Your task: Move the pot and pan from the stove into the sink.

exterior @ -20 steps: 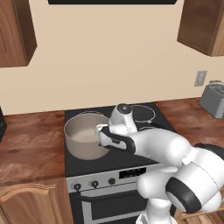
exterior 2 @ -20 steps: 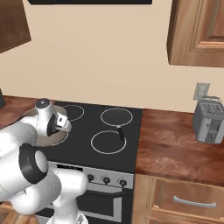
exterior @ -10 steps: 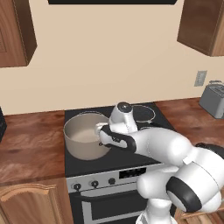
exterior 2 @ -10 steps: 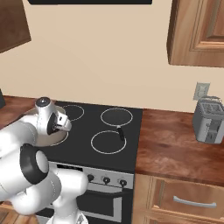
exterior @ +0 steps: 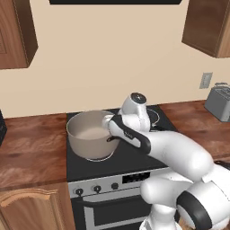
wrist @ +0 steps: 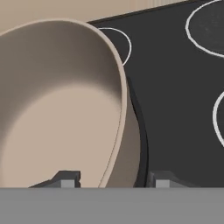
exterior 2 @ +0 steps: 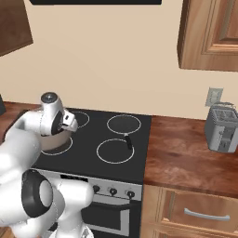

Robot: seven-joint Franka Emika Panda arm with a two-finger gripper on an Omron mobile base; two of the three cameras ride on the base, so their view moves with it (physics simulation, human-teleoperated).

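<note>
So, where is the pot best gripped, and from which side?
Probably the pot's right wall, at the rim by the black loop handle, coming from above. It stands upright and open on the stove, so one finger goes inside and one outside. The pincer already straddles that wall.

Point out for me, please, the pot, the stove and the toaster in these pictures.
pot [exterior: 90, 137]: left base view, on its pale inside.
stove [exterior 2: 88, 148]: right base view, on the bare black glass between burners.
toaster [exterior 2: 221, 128]: right base view, on its grey front face.
</note>
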